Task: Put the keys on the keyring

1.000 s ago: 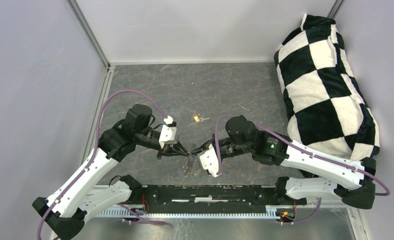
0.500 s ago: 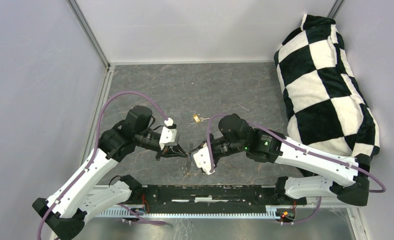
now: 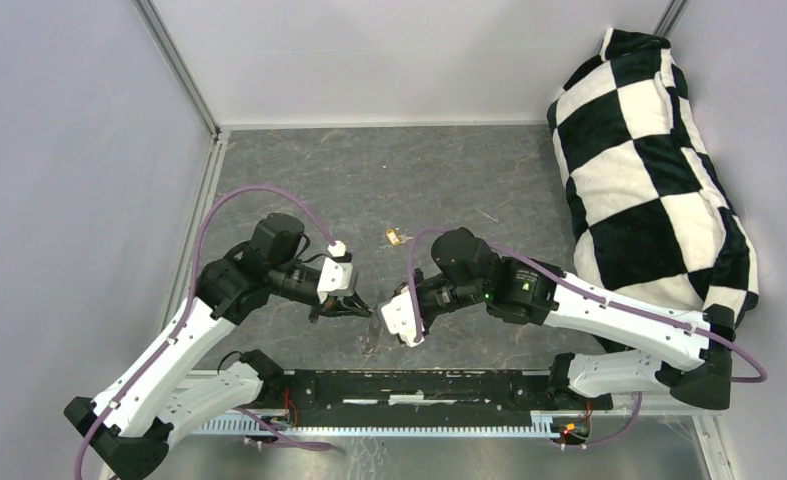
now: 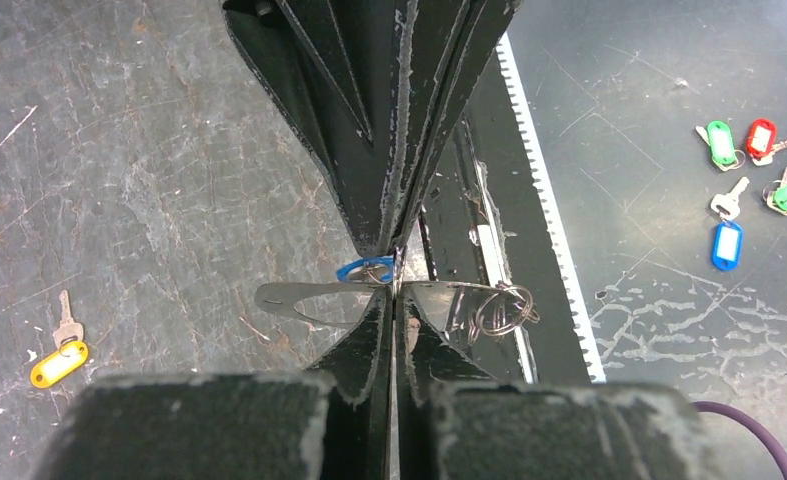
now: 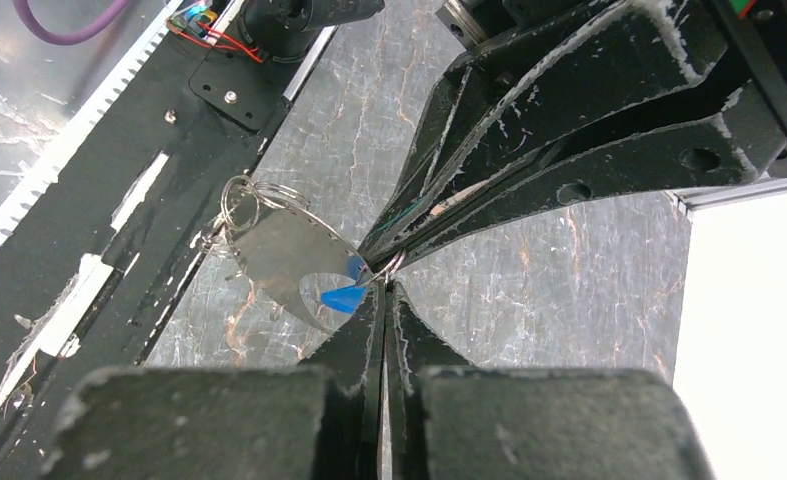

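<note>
My left gripper [image 4: 394, 292] is shut on the keyring [image 4: 289, 297], a thin silver band held edge-on above the table, with small wire split rings [image 4: 504, 305] hanging on it. My right gripper [image 5: 384, 285] meets it tip to tip and is shut on the same band, with a small blue plastic piece at its tips. The blue piece also shows in the left wrist view [image 4: 361, 268]. The gold key [image 3: 396, 237] lies on the table behind both grippers [image 3: 374, 310]; it shows with its yellow head in the left wrist view [image 4: 59, 362].
A black-and-white checkered cushion [image 3: 649, 170] fills the right side. A black toothed rail [image 3: 419, 385] runs along the near edge. Several coloured key tags [image 4: 754, 165] lie on the dark surface beyond that rail. Grey walls [image 3: 69, 150] close in the table.
My right gripper has hardly moved, and the tips of both grippers still meet at the keyring. The left gripper has shifted slightly. The gold key has not moved.
</note>
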Robot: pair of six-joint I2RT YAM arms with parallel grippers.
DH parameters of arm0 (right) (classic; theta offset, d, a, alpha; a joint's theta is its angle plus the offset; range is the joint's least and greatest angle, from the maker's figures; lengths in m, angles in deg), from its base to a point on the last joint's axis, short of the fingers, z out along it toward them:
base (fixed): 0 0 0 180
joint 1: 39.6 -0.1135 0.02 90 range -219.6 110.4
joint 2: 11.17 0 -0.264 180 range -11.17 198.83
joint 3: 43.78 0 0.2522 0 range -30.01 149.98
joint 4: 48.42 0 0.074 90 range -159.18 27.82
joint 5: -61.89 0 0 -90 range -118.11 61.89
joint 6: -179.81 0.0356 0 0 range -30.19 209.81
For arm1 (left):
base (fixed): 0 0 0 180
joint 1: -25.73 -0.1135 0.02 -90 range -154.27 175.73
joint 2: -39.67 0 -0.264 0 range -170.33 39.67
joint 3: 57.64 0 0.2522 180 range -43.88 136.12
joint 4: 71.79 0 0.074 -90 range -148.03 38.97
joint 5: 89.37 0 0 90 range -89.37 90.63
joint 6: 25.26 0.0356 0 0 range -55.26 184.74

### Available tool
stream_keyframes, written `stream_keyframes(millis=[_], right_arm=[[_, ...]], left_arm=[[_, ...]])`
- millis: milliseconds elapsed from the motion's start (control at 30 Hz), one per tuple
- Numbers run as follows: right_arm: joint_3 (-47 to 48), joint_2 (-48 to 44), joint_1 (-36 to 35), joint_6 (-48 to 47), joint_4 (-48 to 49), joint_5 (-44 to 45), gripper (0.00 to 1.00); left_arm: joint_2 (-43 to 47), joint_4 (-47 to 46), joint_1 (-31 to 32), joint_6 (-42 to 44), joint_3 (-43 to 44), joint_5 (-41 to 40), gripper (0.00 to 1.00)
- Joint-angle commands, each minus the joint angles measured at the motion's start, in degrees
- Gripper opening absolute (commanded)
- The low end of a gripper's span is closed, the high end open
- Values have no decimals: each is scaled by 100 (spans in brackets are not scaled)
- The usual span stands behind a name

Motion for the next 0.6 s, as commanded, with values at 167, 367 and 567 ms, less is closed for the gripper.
stream_keyframes(millis=[167, 367, 567], right_arm=[[-70, -137, -90, 210, 1438, -166, 0], [-162, -137, -103, 245, 1629, -276, 0], [-101, -15, -106, 249, 1734, -295, 0]], left_arm=[[48, -334, -4, 280, 39, 54, 2], [41, -334, -4, 265, 44, 59, 2], [25, -334, -4, 268, 52, 84, 2]])
